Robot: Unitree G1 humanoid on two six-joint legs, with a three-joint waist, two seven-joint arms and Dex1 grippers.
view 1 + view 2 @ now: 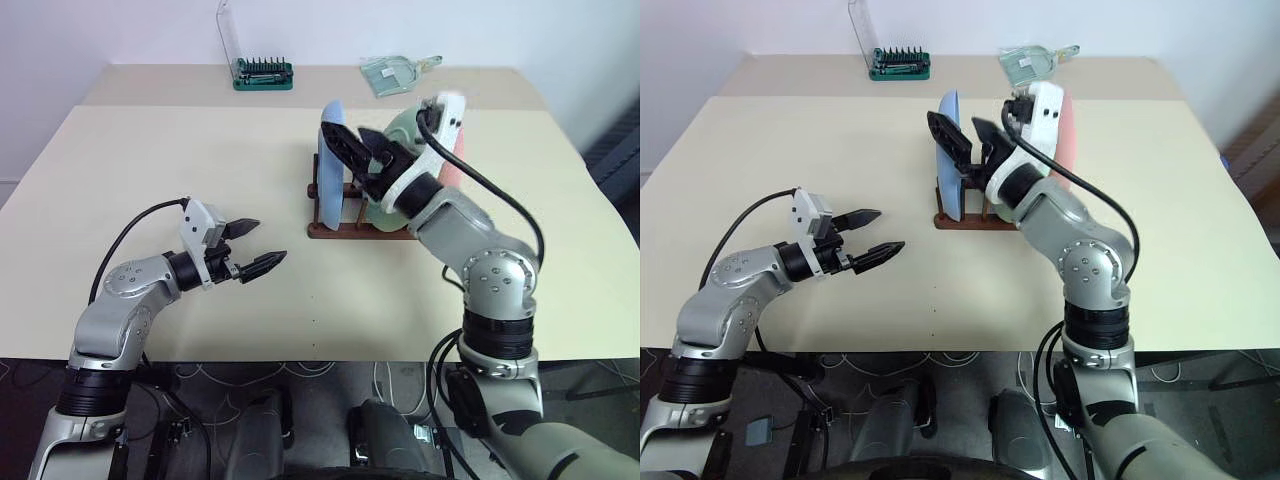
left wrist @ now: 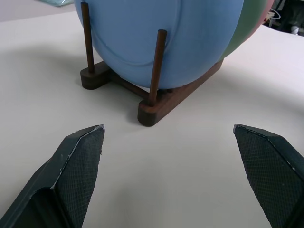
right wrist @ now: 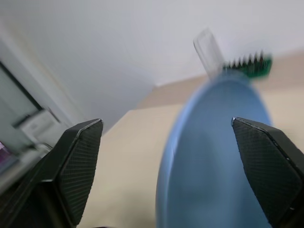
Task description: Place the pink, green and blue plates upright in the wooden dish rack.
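Observation:
The blue plate (image 1: 330, 160), the green plate (image 2: 249, 23) and the pink plate (image 1: 1070, 140) stand upright side by side in the wooden dish rack (image 1: 345, 229), blue nearest the table's middle. My right gripper (image 1: 346, 133) is open above the rack, its fingers astride the blue plate's upper rim without holding it; the right wrist view has that rim (image 3: 218, 156) between the two fingers. Out over bare table to the left of the rack, my left gripper (image 1: 268, 243) is open and empty, pointing at the rack (image 2: 161, 104).
A green screwdriver-bit holder (image 1: 263, 72) with a raised clear lid stands at the table's back edge. A clear plastic item (image 1: 392, 72) lies to its right. Bare table spreads left of and in front of the rack.

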